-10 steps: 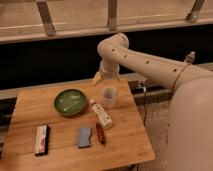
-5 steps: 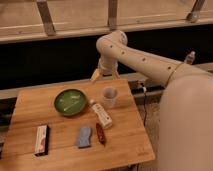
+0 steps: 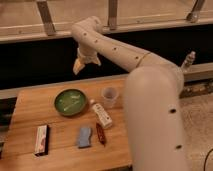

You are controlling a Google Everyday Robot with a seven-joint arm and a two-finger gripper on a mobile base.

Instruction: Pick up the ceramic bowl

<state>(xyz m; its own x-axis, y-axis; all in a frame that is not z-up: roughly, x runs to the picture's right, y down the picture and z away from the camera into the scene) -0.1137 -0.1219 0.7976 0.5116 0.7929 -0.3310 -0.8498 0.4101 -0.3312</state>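
Observation:
The ceramic bowl (image 3: 70, 102) is round, shallow and glossy green with a darker rim. It sits on the wooden table (image 3: 30, 120) at the back, left of centre. My gripper (image 3: 85, 64) hangs at the end of the white arm, above the table's back edge. It is above and slightly right of the bowl, well clear of it. It holds nothing that I can see.
A small translucent plastic cup (image 3: 109, 96) stands right of the bowl. A white bottle (image 3: 101, 114) lies on its side in front of the cup. A flat box (image 3: 41, 139), a blue-grey packet (image 3: 84, 137) and a dark red bar (image 3: 101, 134) lie near the front.
The arm has swung slightly left and up, carrying the gripper from above the cup toward the bowl. The objects on the table have not moved.

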